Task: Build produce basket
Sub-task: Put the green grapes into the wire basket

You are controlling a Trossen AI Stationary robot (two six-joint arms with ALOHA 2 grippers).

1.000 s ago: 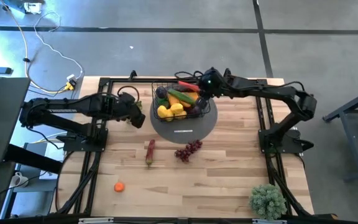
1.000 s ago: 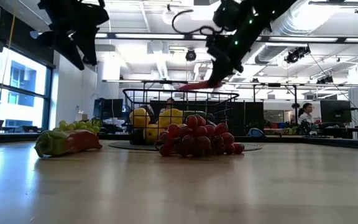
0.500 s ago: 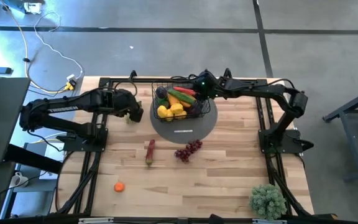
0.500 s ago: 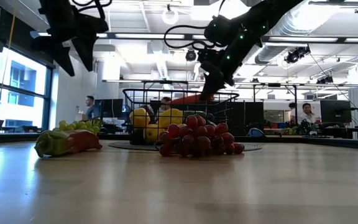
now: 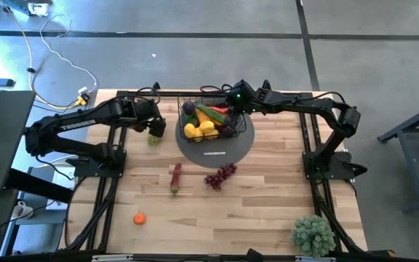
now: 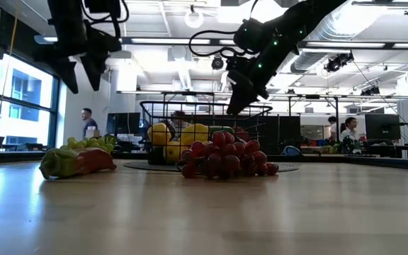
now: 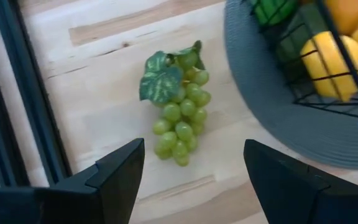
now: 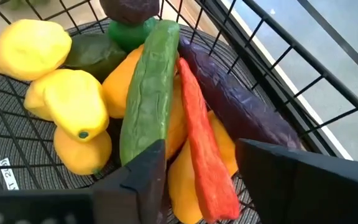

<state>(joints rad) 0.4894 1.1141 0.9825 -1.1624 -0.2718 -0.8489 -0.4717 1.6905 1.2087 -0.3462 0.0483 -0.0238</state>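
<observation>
The black wire basket [image 5: 195, 97] stands on the grey round mat [image 5: 220, 149] and holds lemons [image 8: 73, 106], a green cucumber [image 8: 148, 99], orange carrots [image 8: 120, 87], a purple eggplant [image 8: 241, 106] and a red chilli [image 8: 197, 143]. My right gripper [image 8: 201, 155] hangs open over the basket's far right part [image 5: 228, 110], its fingers either side of the chilli's near end, clear of it. My left gripper [image 7: 194, 155] is open above the green grapes [image 7: 179, 106], which lie on the table left of the mat [image 5: 153, 138].
Purple-red grapes [image 5: 220, 175] and a red-and-green vegetable [image 5: 175, 178] lie on the wood in front of the mat. A small orange piece [image 5: 140, 217] sits near the front left, and a bushy potted plant [image 5: 313, 234] at the front right corner.
My right gripper has come down into the basket's top with the red chilli and opened; the chilli now lies on the other produce. My left gripper has shifted a little, still above the green grapes.
</observation>
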